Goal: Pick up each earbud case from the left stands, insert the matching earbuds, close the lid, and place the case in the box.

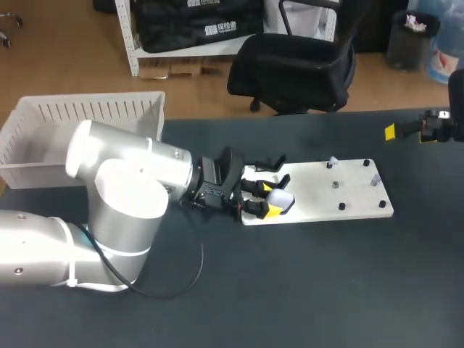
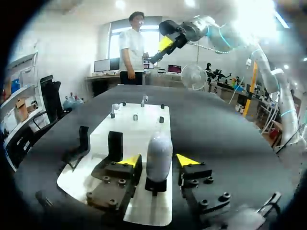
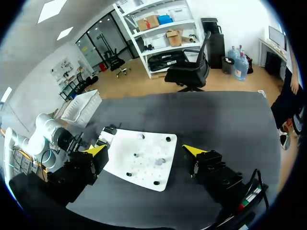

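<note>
A pale grey earbud case (image 2: 159,153) stands upright on a black stand at the near end of the white board (image 2: 136,129). My left gripper (image 2: 158,160) straddles it, a yellow tip on each side with a thin gap showing, and is closing on it. From above, the case (image 1: 284,201) sits between the left gripper's (image 1: 270,199) tips at the board's (image 1: 326,192) left end. Small earbuds (image 1: 333,161) (image 1: 375,179) sit on pegs at the board's right end. My right gripper (image 1: 429,127) hangs open and holds nothing, high over the table's far right; in its own view the right gripper (image 3: 146,151) looks down on the board (image 3: 144,160).
A white slatted box (image 1: 80,116) stands at the table's back left, behind my left arm. Two empty black stands (image 2: 115,143) (image 2: 84,139) rise beside the left gripper. Black pegs (image 1: 341,206) dot the board. A black cable (image 1: 181,279) loops over the table under the left arm.
</note>
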`<act>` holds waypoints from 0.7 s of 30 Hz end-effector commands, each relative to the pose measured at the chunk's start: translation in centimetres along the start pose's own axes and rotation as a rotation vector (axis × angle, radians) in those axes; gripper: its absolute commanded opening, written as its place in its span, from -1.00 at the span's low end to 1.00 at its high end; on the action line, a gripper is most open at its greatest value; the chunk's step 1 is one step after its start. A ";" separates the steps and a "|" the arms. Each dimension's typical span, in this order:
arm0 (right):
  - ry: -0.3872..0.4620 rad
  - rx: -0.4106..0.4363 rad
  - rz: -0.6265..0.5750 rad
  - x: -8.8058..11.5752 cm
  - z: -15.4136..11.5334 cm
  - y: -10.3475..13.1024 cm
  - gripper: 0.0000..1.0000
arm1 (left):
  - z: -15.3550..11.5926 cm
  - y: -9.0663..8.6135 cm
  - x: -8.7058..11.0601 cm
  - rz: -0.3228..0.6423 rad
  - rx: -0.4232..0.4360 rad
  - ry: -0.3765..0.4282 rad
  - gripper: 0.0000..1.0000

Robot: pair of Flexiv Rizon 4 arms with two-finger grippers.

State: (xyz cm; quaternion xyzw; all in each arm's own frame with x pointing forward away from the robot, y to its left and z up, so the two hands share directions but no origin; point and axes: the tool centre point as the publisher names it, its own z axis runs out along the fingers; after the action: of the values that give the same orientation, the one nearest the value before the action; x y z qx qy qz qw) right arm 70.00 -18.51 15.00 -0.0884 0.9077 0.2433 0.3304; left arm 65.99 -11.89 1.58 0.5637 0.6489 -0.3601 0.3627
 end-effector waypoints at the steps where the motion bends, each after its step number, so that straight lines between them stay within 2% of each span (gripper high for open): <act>1: 0.000 0.000 0.000 0.0 0.0 0.0 1.00 | 0.2 0.1 -0.1 0.000 0.004 0.009 -0.24; 3: 0.000 0.000 0.000 0.0 0.0 0.0 1.00 | 0.2 0.1 -0.1 0.000 0.004 0.010 -0.29; 6: 0.000 0.000 0.000 0.0 0.0 0.0 1.00 | 0.2 0.1 -0.1 -0.001 0.004 0.011 -0.48; 11: 0.000 0.000 0.000 0.0 0.0 0.0 1.00 | 0.2 0.1 -0.1 -0.002 0.005 0.010 -1.00; 21: 0.000 0.000 0.000 0.0 0.0 0.0 1.00 | -0.6 0.1 -0.9 0.011 -0.020 -0.006 -1.00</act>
State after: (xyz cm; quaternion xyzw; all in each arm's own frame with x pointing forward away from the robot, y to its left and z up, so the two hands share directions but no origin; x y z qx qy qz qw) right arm 70.00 -18.51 15.00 -0.0884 0.9077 0.2433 0.3304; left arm 66.29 -11.97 2.22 0.5632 0.6482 -0.3580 0.3667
